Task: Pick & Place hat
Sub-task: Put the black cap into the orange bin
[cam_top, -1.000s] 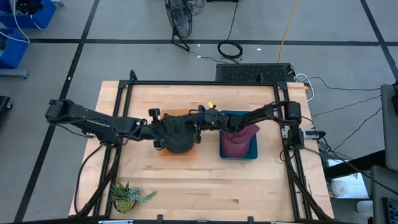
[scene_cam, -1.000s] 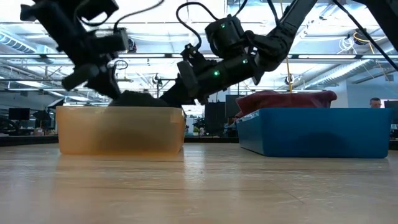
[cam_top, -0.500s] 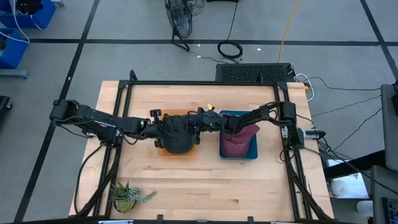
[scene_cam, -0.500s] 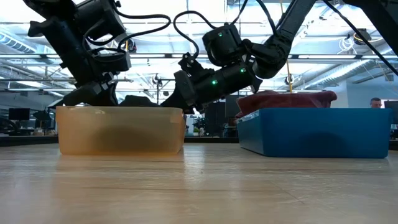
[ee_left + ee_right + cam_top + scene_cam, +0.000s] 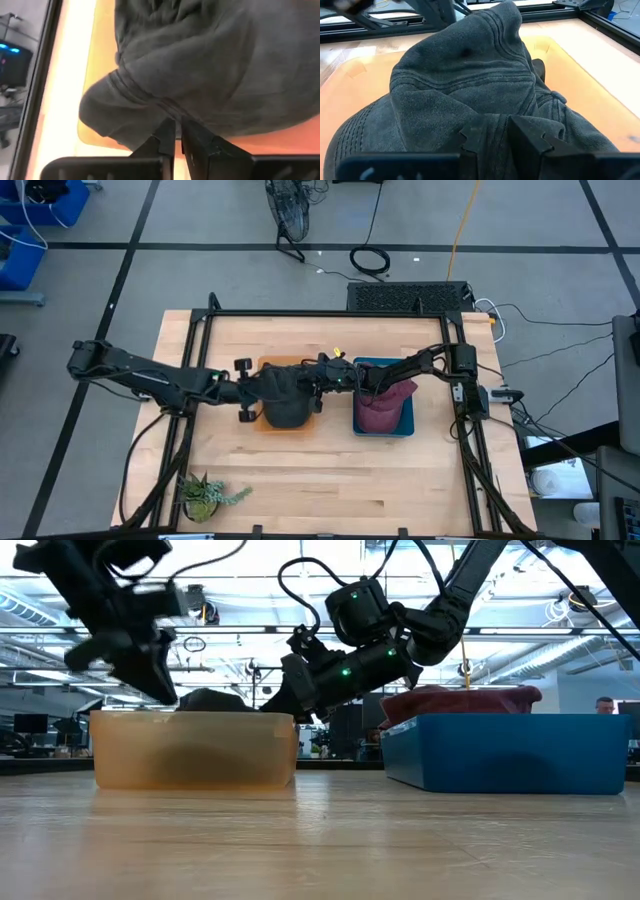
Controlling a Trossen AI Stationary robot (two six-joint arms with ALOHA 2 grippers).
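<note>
Most of the dark hat (image 5: 212,700) behind the orange bin's (image 5: 195,750) wall, low view

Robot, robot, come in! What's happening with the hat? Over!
Right gripper pinching dark hat in orange bin. Left gripper at hat's edge. Nothing blocking.

Wooden table (image 5: 330,470): orange bin (image 5: 262,422), blue bin (image 5: 383,430), small plant (image 5: 203,496).

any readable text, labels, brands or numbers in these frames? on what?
None readable in any view.
Dark hat: stitching only, no logo or label showing.
Orange bin and blue bin: plain walls, no print.
Left gripper and right gripper: no markings visible.
Room screens beyond the table: too small and blurred to read.
</note>
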